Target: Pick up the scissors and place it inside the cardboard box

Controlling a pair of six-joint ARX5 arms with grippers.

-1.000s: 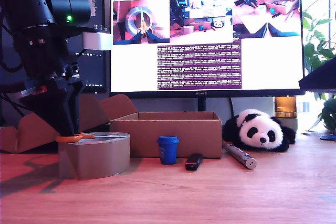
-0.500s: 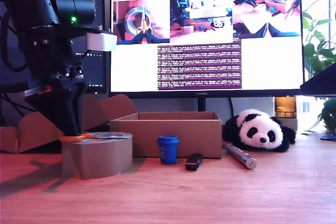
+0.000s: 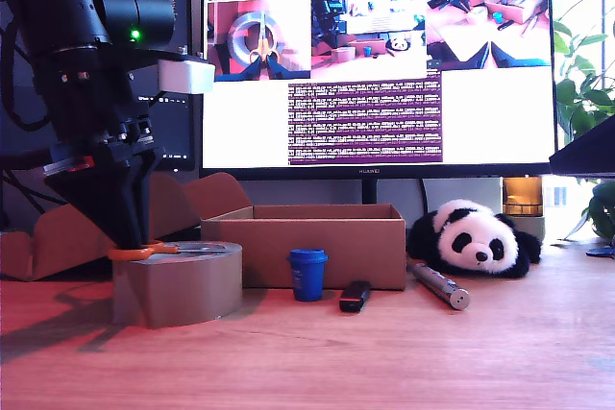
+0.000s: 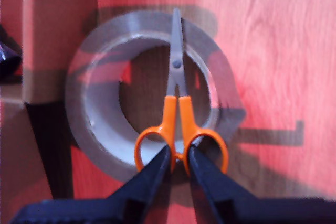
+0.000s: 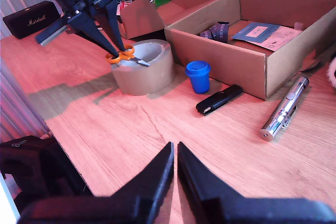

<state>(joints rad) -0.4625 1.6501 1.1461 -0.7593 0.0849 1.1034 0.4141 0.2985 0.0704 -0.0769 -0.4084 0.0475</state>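
Observation:
The scissors (image 4: 177, 108), with orange loops and short silver blades, lie flat across the top of a brown tape roll (image 3: 178, 285). My first gripper (image 4: 179, 153) reaches down onto them, its black fingertips pinched on the orange shanks between the two loops. The exterior view shows that gripper (image 3: 130, 242) at the scissors (image 3: 173, 249) on its left. The cardboard box (image 3: 307, 242) stands open just behind and to the exterior view's right of the roll. My second gripper (image 5: 175, 153) hangs shut over bare wood, well away from the scissors (image 5: 123, 56) and the box (image 5: 231, 61).
In front of the box stand a blue cup (image 3: 307, 274), a black stick-shaped device (image 3: 355, 296) and a silver metal cylinder (image 3: 439, 284). A toy panda (image 3: 476, 235) lies at the exterior view's right. A curved cardboard piece (image 3: 58, 237) and a monitor (image 3: 375, 64) stand behind. The box holds a booklet (image 5: 265, 32).
Between one second ago and half a second ago, the first arm and the tape roll under it shifted slightly toward the exterior view's right. Nothing visible has moved since.

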